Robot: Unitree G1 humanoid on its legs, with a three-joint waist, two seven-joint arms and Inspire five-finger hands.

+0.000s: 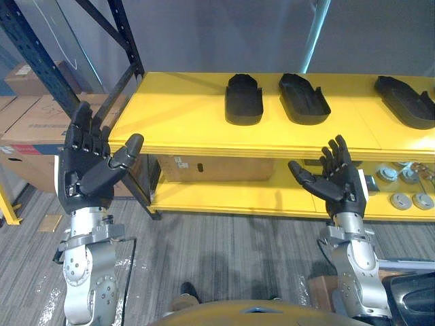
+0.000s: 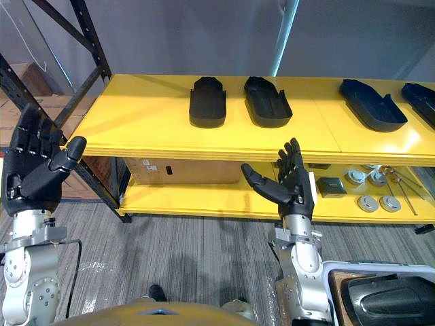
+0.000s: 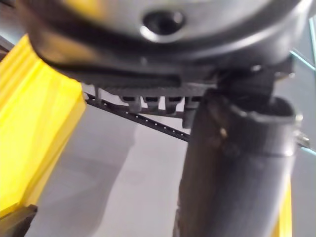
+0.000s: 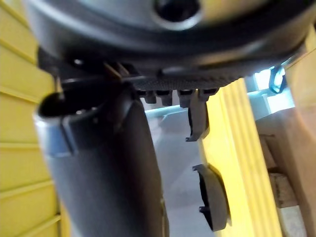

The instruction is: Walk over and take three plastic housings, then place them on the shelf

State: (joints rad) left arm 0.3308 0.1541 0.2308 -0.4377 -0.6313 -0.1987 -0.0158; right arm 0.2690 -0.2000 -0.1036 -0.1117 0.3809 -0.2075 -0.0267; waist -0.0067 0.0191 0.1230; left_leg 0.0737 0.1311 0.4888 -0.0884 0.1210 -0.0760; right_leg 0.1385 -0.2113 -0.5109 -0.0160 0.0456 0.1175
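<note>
Two empty hands, left hand (image 1: 85, 173) & right hand (image 1: 340, 185), fingers (image 1: 85, 132) apart: step closer, then wrap yr right one evenly round nearest housing (image 1: 304, 100) on shelf (image 1: 177, 115).

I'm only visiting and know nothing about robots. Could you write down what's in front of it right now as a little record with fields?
Left hand: raised, open, holding nothing
Right hand: raised, open, holding nothing
Shelf: yellow, two levels
Top level: first housing, second housing beside it, third housing further right; all black
Lower level: cardboard box, round metal parts
</note>
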